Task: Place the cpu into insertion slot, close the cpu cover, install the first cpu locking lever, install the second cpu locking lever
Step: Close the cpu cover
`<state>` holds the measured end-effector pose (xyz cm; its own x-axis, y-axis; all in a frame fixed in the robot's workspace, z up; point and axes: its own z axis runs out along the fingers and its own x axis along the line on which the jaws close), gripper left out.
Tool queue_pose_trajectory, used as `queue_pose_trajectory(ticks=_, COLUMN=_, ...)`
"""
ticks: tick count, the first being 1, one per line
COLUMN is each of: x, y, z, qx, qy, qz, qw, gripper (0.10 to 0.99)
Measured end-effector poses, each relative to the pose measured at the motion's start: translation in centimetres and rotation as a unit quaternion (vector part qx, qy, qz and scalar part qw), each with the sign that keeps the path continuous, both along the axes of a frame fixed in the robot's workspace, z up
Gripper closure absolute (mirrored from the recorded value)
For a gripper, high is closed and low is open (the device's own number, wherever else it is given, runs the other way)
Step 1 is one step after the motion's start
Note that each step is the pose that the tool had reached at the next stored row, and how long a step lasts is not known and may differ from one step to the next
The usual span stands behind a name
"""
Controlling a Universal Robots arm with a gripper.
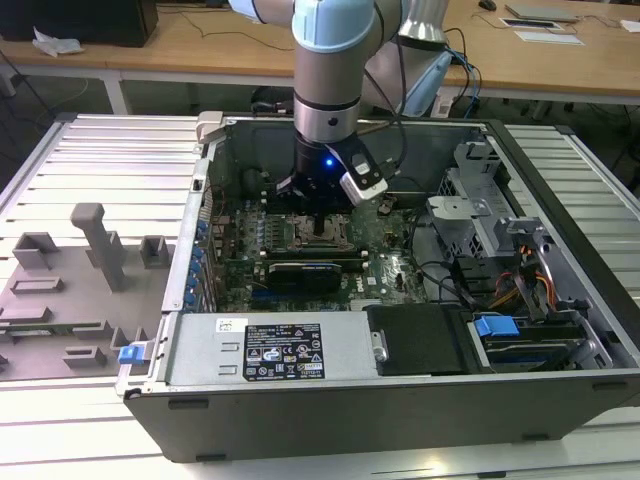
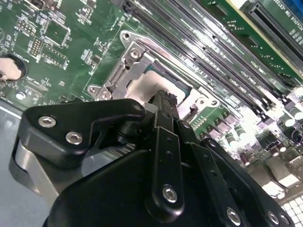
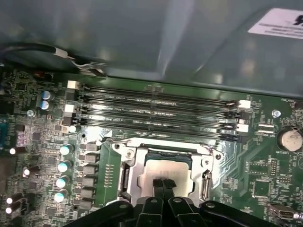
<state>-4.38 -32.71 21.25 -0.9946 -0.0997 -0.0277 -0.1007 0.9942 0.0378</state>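
- cpu [image 3: 163, 169] lies flat in the insertion slot [image 1: 300, 236], silvery top facing up. This is near the middle of the exterior view, inside the open computer case [image 1: 560, 330].
- cpu cover [image 3: 139, 177] is a silver frame lying around the chip, whose top shows through the cover's window. Whether the frame is pressed fully down cannot be told.
- gripper [image 3: 163, 182] has its two black fingers together, tips side by side with nothing between them. They sit over the chip's top, near one of its edges, but I cannot tell if they touch the metal or hang just above it.
- in the second wrist view, the gripper [image 2: 163, 98] points at the same spot on the chip [image 2: 139, 87].
- in the exterior view, the arm stands at upper centre, with the gripper [image 1: 322, 215] right over the socket.
- memory slots [image 3: 156, 111], long and black, run just beside the socket on the green motherboard [image 3: 42, 156].
- long black card [image 1: 305, 272] lies just below the socket in the exterior view.
- grey fixture tray [image 1: 60, 300] sits at the exterior view's left, outside the case.
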Motion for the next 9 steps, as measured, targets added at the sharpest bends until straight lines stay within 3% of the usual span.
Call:
queue_pose_trajectory(ticks=3, x=0.01, y=0.05, z=0.7, qx=0.0002, qy=-0.0001, qz=0.0, qw=1.0, gripper=0.98)
queue_pose_trajectory(ticks=7, x=0.01, y=0.09, z=2.77, qx=-0.0003, qy=-0.0001, qz=0.0, qw=1.0, gripper=0.98)
queue_pose_trajectory(ticks=9, x=0.01, y=0.11, z=3.31, qx=-0.0009, qy=-0.0001, qz=0.0, qw=1.0, gripper=0.98)
